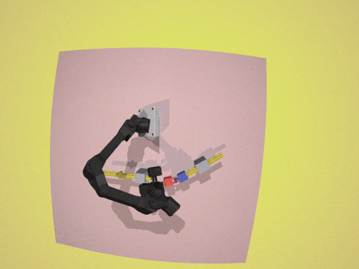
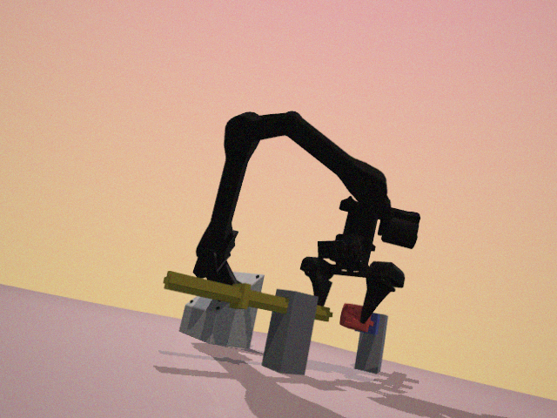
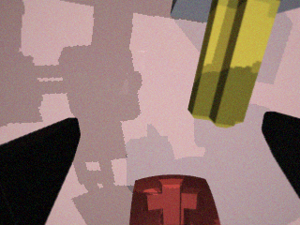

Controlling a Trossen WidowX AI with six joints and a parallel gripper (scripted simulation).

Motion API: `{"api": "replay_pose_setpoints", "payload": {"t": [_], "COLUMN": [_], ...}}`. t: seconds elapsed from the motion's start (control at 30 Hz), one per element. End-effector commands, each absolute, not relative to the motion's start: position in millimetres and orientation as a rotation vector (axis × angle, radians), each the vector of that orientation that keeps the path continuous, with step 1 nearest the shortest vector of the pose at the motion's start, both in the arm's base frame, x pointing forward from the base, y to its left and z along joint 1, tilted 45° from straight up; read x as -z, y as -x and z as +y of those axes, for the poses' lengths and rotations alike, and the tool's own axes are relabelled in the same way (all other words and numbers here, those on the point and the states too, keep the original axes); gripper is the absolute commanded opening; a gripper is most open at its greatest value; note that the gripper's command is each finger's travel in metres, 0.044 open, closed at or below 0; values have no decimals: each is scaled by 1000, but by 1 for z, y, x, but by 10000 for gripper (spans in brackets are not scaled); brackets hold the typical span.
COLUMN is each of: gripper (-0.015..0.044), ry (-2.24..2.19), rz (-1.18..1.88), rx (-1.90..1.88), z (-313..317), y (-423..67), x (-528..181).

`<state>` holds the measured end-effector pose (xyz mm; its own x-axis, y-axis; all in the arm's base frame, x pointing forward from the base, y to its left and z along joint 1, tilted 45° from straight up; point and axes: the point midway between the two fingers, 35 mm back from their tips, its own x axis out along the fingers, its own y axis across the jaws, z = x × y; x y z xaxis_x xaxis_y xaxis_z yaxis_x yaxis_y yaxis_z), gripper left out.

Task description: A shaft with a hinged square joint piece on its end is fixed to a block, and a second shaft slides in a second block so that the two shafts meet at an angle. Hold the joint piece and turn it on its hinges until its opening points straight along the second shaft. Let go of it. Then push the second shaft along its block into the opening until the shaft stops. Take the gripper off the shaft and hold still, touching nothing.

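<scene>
Right now the black robot arm (image 2: 314,144) is bending over the pink table (image 1: 220,95), and its black claw (image 2: 348,302) is hanging with its two pointy fingers (image 2: 377,294) spread wide apart. Nothing is sitting between the fingers, so the claw is holding nothing.

From the side, one finger is coming down just by the red square joint piece (image 2: 353,316), and the other is hanging near the tip of the long yellow sliding shaft (image 2: 224,292). I cannot tell if either finger is touching anything. That yellow shaft is passing through a tall grey block (image 2: 289,330), and its tip is pointing toward the red piece with a small gap between them.

From above, the red piece (image 1: 168,181) is sitting next to a blue link (image 1: 182,176), which is joining onto a second yellow shaft (image 1: 216,158) held in another grey block (image 1: 202,165).

In the wrist view, the red piece (image 3: 174,202) is showing a cross-shaped opening, and the yellow shaft end (image 3: 230,70) is hanging above it, off to the right.
</scene>
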<state>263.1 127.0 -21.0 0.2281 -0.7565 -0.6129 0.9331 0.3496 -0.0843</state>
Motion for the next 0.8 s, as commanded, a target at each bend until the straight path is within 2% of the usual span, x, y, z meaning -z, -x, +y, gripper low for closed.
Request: {"api": "replay_pose_setpoints", "payload": {"t": [0.0, 0.23, 0.77], "gripper": [440, 440, 440], "ry": [-334, -334, -334], "rz": [630, 629, 629], "rx": [1187, 1188, 1188], "z": [137, 154, 137], "y": [-259, -249, -255], "x": [32, 52, 66]}}
